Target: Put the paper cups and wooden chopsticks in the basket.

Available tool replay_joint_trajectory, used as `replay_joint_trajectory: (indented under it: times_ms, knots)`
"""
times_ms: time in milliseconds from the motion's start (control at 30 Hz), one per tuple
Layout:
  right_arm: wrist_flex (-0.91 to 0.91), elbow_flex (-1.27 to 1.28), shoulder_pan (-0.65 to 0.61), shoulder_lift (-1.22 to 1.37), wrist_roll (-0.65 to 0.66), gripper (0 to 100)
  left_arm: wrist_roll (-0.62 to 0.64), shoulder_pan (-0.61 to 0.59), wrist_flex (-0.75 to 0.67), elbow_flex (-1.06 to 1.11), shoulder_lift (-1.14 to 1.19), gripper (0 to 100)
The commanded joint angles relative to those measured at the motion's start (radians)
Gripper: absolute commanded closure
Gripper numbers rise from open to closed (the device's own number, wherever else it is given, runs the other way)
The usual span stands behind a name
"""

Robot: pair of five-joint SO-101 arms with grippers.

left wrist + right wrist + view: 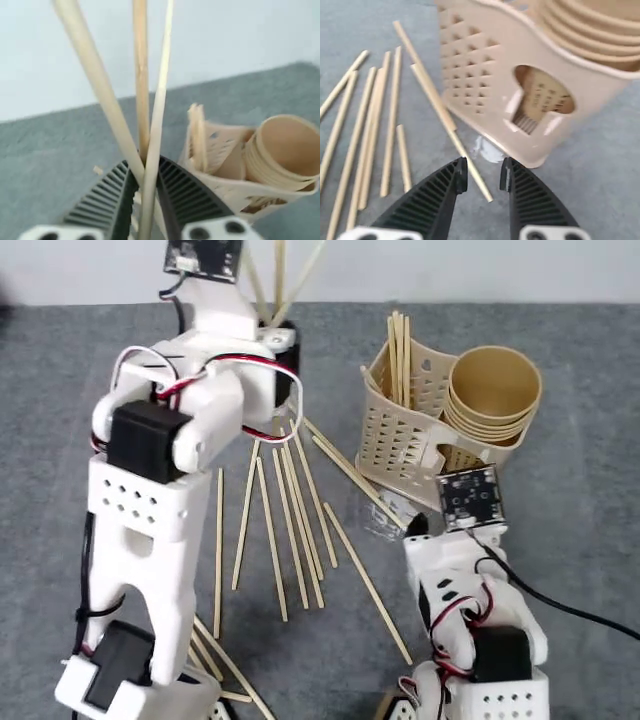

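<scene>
My left gripper (146, 169) is shut on three wooden chopsticks (141, 75) that stick up out of its jaws; from above it (283, 360) sits left of the basket (400, 435), chopsticks (279, 270) pointing up. The beige perforated basket holds a stack of paper cups (495, 390) and a few upright chopsticks (400, 355). My right gripper (482, 175) is open well above the mat, close to the basket (485, 75) wall, with one loose chopstick (451, 132) lying under its gap. It (398, 522) sits at the basket's near side.
Several loose chopsticks (290, 510) lie fanned across the grey mat between the two arms, and more (225, 670) lie by the left arm's base. The basket stands upright, with the cup stack (285, 150) toward the right.
</scene>
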Motion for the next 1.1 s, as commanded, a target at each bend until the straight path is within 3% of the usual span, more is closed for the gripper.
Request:
replay_joint_trajectory:
  times_ms: [0, 167, 433, 833, 1067]
  knots:
    - [-0.033, -0.005, 0.056, -0.01, -0.006, 88.2, 0.011, 0.048, -0.089, -0.041, -0.06, 99]
    - [-0.085, -0.005, 0.111, -0.01, -0.005, 97.5, 0.058, 0.086, -0.206, -0.038, -0.057, 99]
    - [-0.091, -0.005, 0.124, -0.01, -0.005, 96.7, 0.058, 0.126, -0.371, 0.021, -0.055, 99]
    - [-0.091, -0.005, 0.117, -0.01, -0.008, 96.7, 0.058, 0.129, -0.842, 0.401, -0.055, 99]
    - [-0.091, -0.005, 0.117, -0.01, -0.008, 96.7, 0.055, 0.176, -0.95, 0.452, -0.054, 99]
